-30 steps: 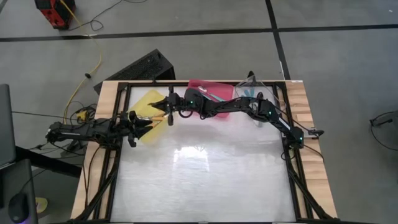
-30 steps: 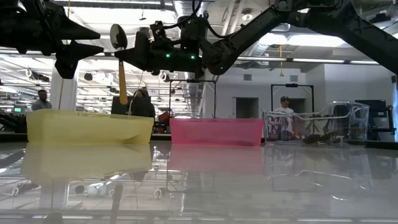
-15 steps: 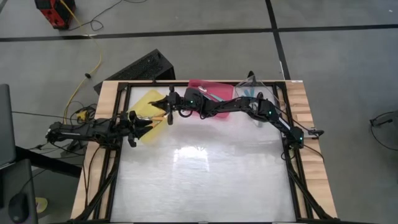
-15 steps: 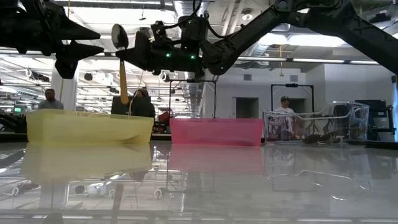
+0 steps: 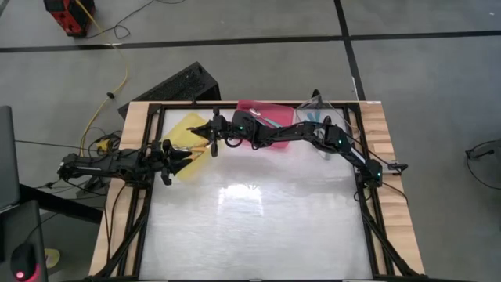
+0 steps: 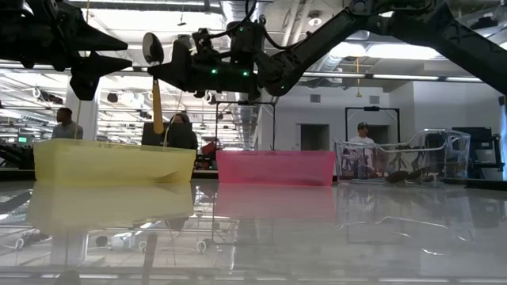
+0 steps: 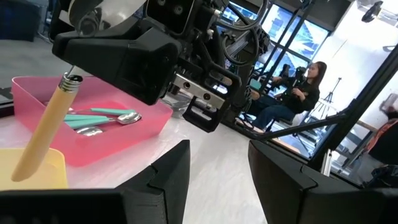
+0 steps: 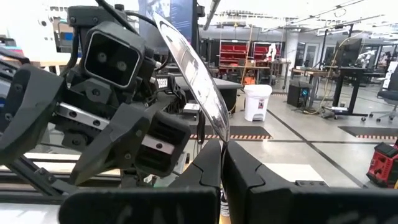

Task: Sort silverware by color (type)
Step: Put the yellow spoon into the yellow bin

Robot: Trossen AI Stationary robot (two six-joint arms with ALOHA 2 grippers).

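Low view shows our right gripper (image 6: pixel 161 66) clamped on an orange-handled spoon (image 6: pixel 155 95), which hangs bowl-up above the yellow tray (image 6: pixel 111 162). Our left gripper (image 6: pixel 119 60) hovers just beside it, fingers apart and holding nothing. Teal-handled spoons (image 7: pixel 102 118) lie in the pink tray (image 6: pixel 275 167) on the tabletop (image 6: pixel 317 229).

Beyond my table (image 5: pixel 258 227) I see grey concrete floor (image 5: pixel 423 70) crossed by dark lines, a yellow cable (image 5: pixel 106 106) trailing off, ceiling strip lights (image 6: pixel 428 77) overhead (quite bright), a white bin (image 8: pixel 256 102), and a seated person (image 7: pixel 292 99).
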